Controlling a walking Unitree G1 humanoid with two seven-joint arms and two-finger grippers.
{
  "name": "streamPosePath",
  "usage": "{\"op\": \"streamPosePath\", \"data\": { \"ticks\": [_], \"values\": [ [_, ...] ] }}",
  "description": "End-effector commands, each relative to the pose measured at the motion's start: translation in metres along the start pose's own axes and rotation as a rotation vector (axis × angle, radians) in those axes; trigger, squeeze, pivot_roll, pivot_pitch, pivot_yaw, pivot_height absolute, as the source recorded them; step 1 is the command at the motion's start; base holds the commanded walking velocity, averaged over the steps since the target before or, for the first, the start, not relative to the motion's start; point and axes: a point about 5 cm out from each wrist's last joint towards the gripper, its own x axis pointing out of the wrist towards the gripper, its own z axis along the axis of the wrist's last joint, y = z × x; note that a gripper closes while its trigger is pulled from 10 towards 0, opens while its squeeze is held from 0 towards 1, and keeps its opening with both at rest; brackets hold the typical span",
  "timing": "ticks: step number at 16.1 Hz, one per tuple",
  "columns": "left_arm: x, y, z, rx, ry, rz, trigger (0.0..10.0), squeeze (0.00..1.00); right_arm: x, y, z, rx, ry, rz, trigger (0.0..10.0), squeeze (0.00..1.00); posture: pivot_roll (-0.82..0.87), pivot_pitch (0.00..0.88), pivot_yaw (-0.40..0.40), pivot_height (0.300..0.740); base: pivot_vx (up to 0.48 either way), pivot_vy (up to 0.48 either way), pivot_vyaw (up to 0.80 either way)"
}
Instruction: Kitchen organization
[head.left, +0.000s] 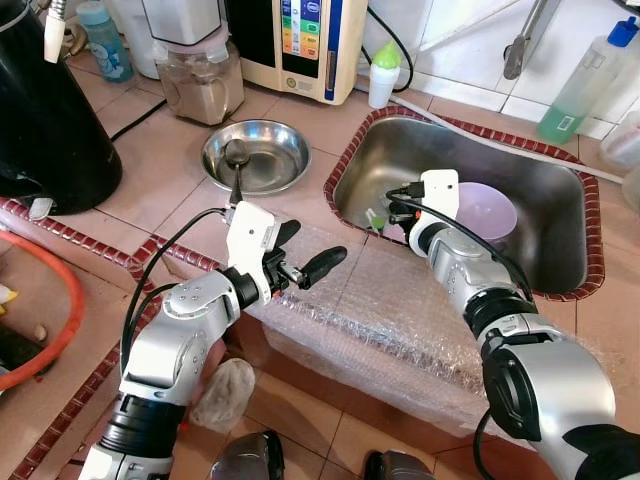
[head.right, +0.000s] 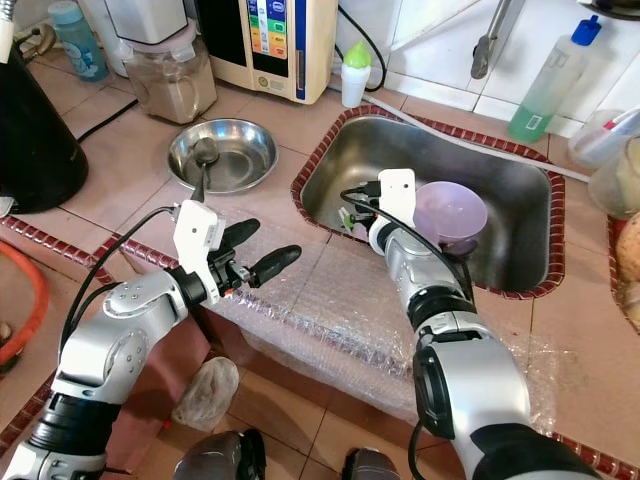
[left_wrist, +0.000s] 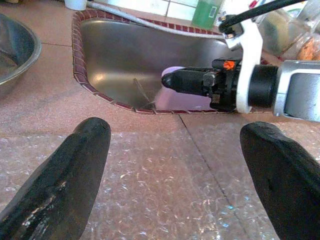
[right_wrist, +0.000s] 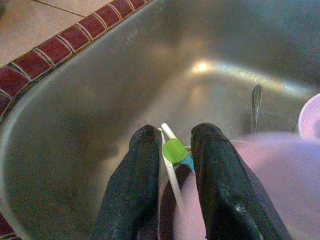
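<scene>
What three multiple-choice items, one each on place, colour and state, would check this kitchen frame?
1. Where is the right gripper?
A. Over the steel bowl
B. Down in the sink
C. On the bubble wrap

2. What colour is the bowl in the sink?
A. Purple
B. Red
C. Black

3. How is the left gripper?
A. Shut on a spoon
B. Shut on the bubble wrap
C. Open, holding nothing

Key: 1 B, its fingers reach into the steel basin; 2 A, it shows pale purple beside the gripper; 3 C, its fingers stand wide apart above the bubble wrap.
</scene>
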Motion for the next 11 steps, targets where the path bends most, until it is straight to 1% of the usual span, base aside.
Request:
{"op": "streamPosePath", "data": {
  "ticks": [1, 4, 6, 7, 8, 9, 10, 11],
  "values": [
    [0.004, 0.0, 0.005, 0.032, -0.008, -0.012, 10.0, 1.0, -0.004, -0.004, -0.02, -0.006, 0.064, -0.002, 10.0, 1.0, 0.06, 0.078, 0.041, 0.74, 0.0, 0.0, 0.0],
    [0.007, 0.003, 0.01, 0.054, -0.025, 0.003, 10.0, 1.0, -0.007, -0.012, -0.016, -0.065, 0.013, -0.002, 10.0, 1.0, 0.05, 0.064, 0.046, 0.74, 0.0, 0.0, 0.0],
    [0.009, 0.009, 0.02, 0.097, -0.082, 0.071, 10.0, 1.0, -0.013, -0.014, -0.014, -0.096, -0.062, 0.026, 10.0, 1.0, 0.04, 0.059, 0.042, 0.74, 0.0, 0.0, 0.0],
    [0.009, 0.013, 0.025, 0.134, -0.114, 0.119, 10.0, 1.0, -0.016, -0.012, -0.013, -0.097, -0.111, 0.058, 10.0, 1.0, 0.04, 0.06, 0.037, 0.74, 0.0, 0.0, 0.0],
    [0.009, 0.015, 0.029, 0.182, -0.14, 0.154, 10.0, 1.0, -0.019, -0.012, -0.011, -0.077, -0.144, 0.068, 10.0, 1.0, 0.03, 0.068, 0.028, 0.74, 0.0, 0.0, 0.0],
    [0.007, 0.02, 0.034, 0.207, -0.177, 0.22, 10.0, 1.0, -0.023, -0.014, -0.011, -0.019, -0.172, 0.045, 10.0, 1.0, 0.03, 0.073, 0.025, 0.74, 0.0, 0.0, 0.0],
    [0.003, 0.025, 0.036, 0.256, -0.206, 0.287, 10.0, 1.0, -0.029, -0.013, -0.015, 0.04, -0.192, 0.032, 10.0, 1.0, 0.02, 0.081, 0.021, 0.74, 0.0, 0.0, 0.0],
    [0.001, 0.027, 0.035, 0.274, -0.219, 0.325, 10.0, 1.0, -0.033, -0.011, -0.017, 0.058, -0.205, 0.03, 10.0, 1.0, 0.01, 0.085, 0.018, 0.74, 0.0, 0.0, 0.0]
  ]
}}
